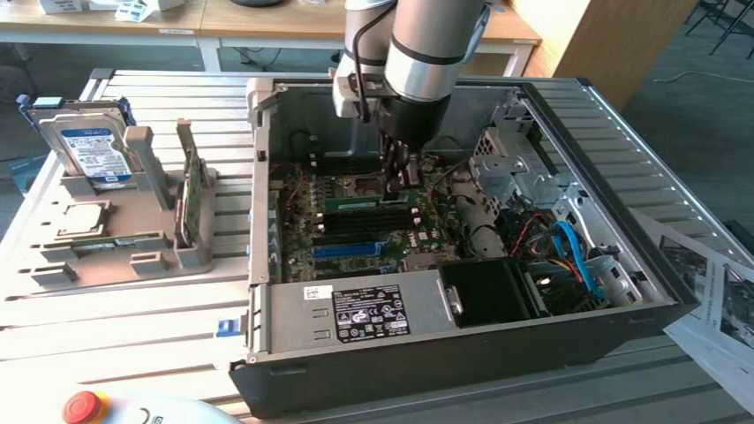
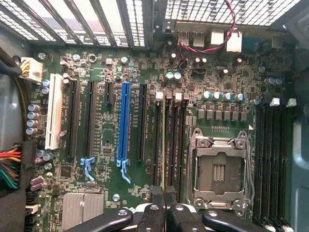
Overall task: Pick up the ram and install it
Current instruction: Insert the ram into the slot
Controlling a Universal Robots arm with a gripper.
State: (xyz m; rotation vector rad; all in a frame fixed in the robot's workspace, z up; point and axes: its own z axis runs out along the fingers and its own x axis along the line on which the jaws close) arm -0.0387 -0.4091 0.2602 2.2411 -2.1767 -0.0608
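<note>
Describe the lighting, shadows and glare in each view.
Exterior view: daylight brightens the slatted table, the case interior lies in shade. Wrist view: vent slots blow out white, motherboard evenly lit, the ram a pale edge between the dark jaws.

The motherboard (image 2: 111,72) was green, carrying one blue slot (image 2: 124,123), one white slot (image 2: 53,113) and black ones, with the ram (image 2: 163,145) a thin yellow-green line. The hard drive (image 1: 83,128) was silver with a blue label, and the gripper (image 2: 164,191) black.
</note>
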